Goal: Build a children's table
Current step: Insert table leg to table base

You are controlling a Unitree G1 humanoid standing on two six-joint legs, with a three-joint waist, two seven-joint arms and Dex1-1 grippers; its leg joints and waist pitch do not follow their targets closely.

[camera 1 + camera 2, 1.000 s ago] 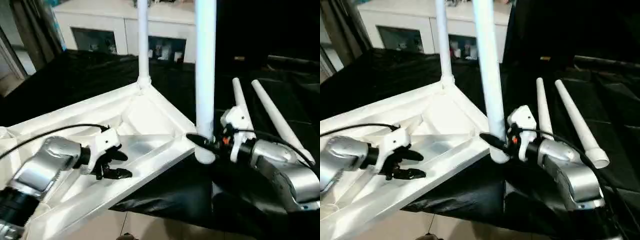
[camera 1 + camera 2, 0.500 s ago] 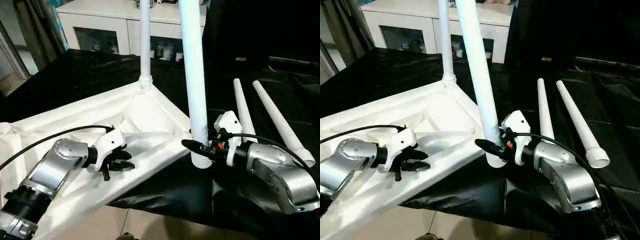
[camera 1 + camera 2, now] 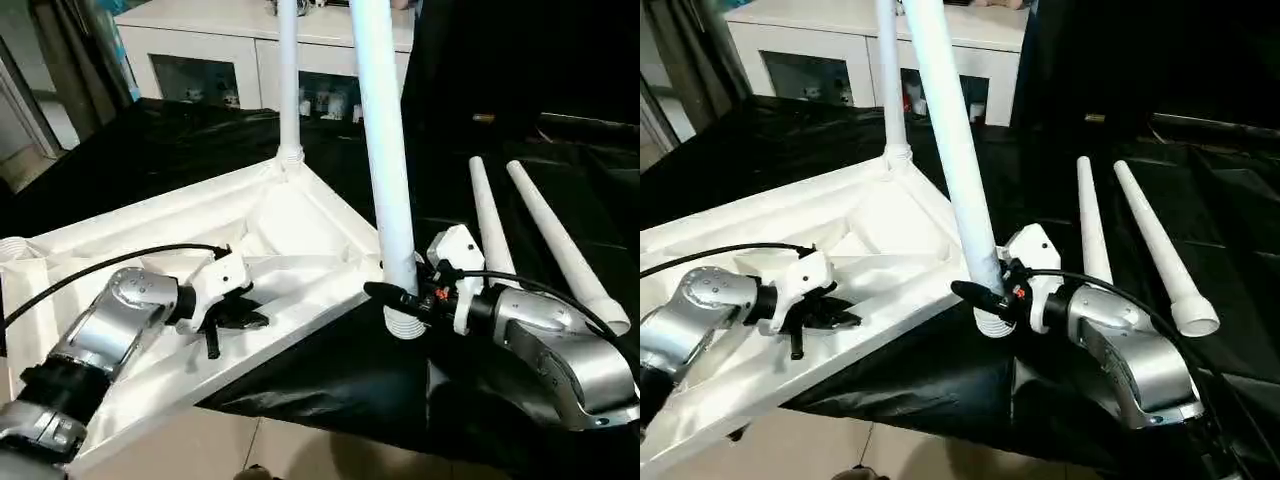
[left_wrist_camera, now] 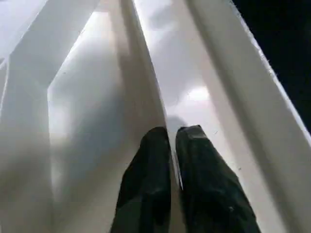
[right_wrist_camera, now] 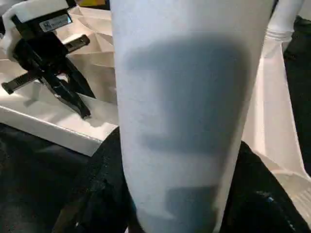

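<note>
Since a second ago the left gripper (image 3: 243, 320) has narrowed its fingers and now pinches a thin rib (image 4: 146, 73) on the upturned tabletop (image 3: 150, 235). Right gripper (image 3: 392, 296) clamps a leg (image 3: 385, 170) at the top's near right corner. One leg (image 3: 288, 80) stands fitted far; two legs (image 3: 540, 235) lie right.

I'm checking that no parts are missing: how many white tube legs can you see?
4. One leg stands fitted in the tabletop's far corner; one leg is held upright by the right gripper; two legs lie on the black cloth.
</note>
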